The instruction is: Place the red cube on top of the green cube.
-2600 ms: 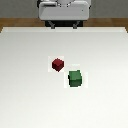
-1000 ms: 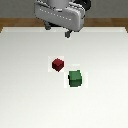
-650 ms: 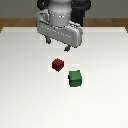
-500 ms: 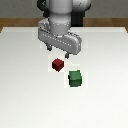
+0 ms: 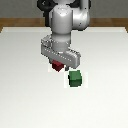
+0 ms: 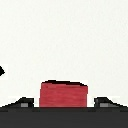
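The green cube is sitting nearest to me on the white table, bare on top and with nothing touching it. Just beyond it, toward the exterior view's left and a little farther back, the red cube is resting on the table too, near the green one but clearly apart from it, with a strip of white showing between them. The gripper is hanging right over that red cube, its grey bar hiding only the block's top back edge from where I am standing, so most of the dark red block is showing underneath. In the wrist view the red cube is lying squarely between the two fingertips, one flat face turned toward the camera; the fingers are spread apart with clear gaps on both sides and are not pinching anything yet. So, as I read it, the block is lying straight below the pincer, centred in the opening, and the next move seems to be a plain descent and squeeze, then a carry toward the green cube. Farther back, the pale arm is rising to its base at the table's far edge.
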